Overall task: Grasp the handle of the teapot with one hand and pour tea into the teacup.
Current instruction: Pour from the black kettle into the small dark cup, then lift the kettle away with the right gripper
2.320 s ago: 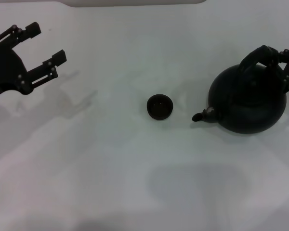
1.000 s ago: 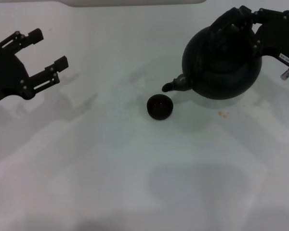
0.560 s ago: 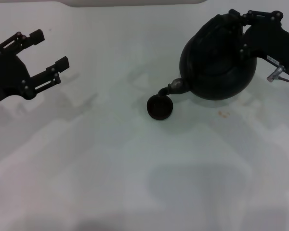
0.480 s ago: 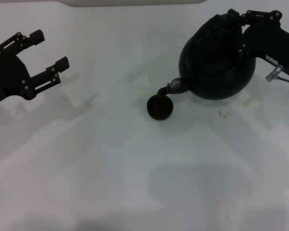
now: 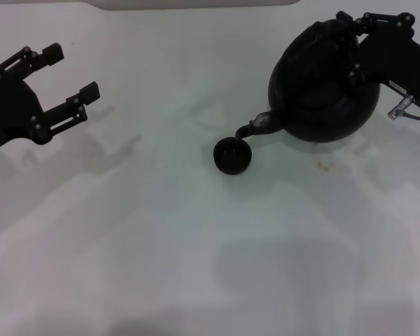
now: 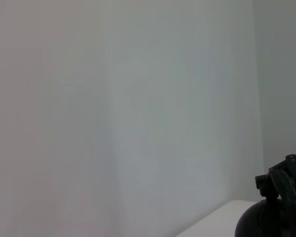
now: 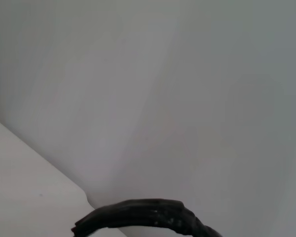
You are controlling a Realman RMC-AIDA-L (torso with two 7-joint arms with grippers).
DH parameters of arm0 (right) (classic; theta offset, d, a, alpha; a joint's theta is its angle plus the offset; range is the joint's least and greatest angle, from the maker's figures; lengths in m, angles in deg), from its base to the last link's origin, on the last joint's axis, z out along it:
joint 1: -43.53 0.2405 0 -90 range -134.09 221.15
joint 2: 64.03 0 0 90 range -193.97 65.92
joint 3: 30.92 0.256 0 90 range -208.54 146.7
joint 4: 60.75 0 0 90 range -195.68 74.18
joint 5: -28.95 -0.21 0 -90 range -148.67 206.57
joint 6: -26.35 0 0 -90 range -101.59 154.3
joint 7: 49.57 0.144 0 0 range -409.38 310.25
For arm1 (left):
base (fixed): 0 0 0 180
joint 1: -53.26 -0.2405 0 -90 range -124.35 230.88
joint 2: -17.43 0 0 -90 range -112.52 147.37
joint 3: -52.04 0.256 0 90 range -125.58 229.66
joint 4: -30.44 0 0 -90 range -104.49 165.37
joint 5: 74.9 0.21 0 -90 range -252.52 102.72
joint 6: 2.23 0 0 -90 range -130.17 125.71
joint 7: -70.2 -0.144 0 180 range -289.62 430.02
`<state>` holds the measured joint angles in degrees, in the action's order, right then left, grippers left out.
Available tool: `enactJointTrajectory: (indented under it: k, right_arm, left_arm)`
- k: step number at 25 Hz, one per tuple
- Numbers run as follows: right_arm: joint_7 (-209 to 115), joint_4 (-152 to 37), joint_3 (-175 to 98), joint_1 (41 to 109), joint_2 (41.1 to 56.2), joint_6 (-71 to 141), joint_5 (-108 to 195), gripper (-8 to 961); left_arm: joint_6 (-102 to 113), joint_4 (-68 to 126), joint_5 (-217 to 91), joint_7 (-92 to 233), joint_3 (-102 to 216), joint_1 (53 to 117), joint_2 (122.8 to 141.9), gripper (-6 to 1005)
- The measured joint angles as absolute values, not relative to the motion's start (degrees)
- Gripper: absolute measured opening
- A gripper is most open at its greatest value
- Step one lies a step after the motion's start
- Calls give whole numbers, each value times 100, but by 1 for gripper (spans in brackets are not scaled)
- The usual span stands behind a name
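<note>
The round black teapot (image 5: 322, 87) hangs in the air at the right, tilted with its spout (image 5: 255, 127) pointing down toward the small black teacup (image 5: 232, 155), which stands on the white table. The spout tip is just above and right of the cup's rim. My right gripper (image 5: 357, 31) is shut on the black handle at the pot's top right; part of the handle (image 7: 148, 217) shows in the right wrist view. My left gripper (image 5: 66, 70) is open and empty at the far left, above the table. The teapot's top also shows in the left wrist view (image 6: 276, 212).
The white table (image 5: 196, 245) spreads around the cup. A few small orange specks (image 5: 325, 166) lie on it below the teapot. A pale wall fills both wrist views.
The right gripper lifted the teapot off the table, carried it up and left to the teacup and tilted it spout-down. Over the last half second it shifted slightly right. The left arm has not moved.
</note>
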<state>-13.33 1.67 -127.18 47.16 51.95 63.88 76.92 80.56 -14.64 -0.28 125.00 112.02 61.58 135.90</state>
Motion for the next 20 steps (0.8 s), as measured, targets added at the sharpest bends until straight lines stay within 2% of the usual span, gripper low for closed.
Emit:
enactJointTrajectory:
  k: [20]
  right_arm:
    - [-1910, 1061, -13517, 4447, 5195, 5143, 7738, 132]
  left_arm:
    - [7995, -1359, -29, 12464, 11134, 6223, 13583, 775]
